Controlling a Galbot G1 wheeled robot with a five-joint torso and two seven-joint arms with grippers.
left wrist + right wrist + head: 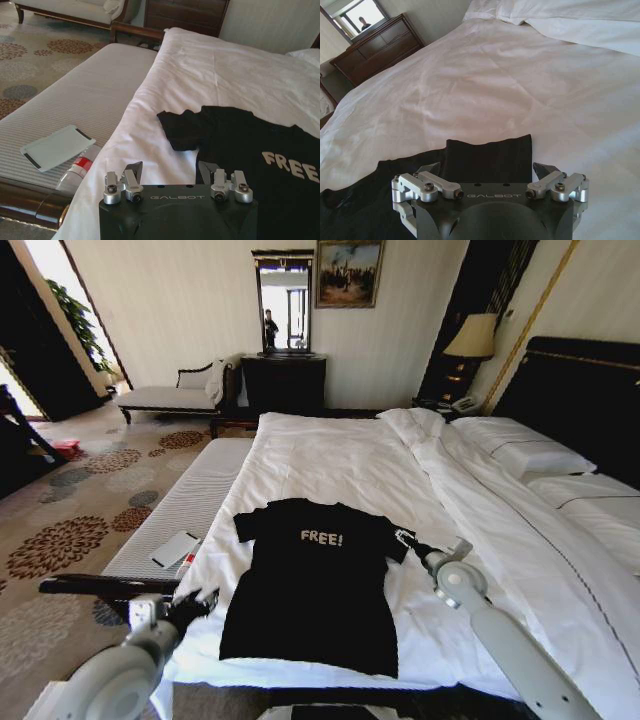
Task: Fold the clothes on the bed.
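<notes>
The black T-shirt lies flat at the near end of the bed. The left gripper hangs spread wide, empty, near its left sleeve; the right gripper gapes, empty, over the right sleeve

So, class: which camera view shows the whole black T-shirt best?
The head view: the T-shirt lies flat on the bed, fully visible with both sleeves. The left wrist view shows one sleeve and partial lettering; the right wrist view shows mainly one sleeve.
</notes>
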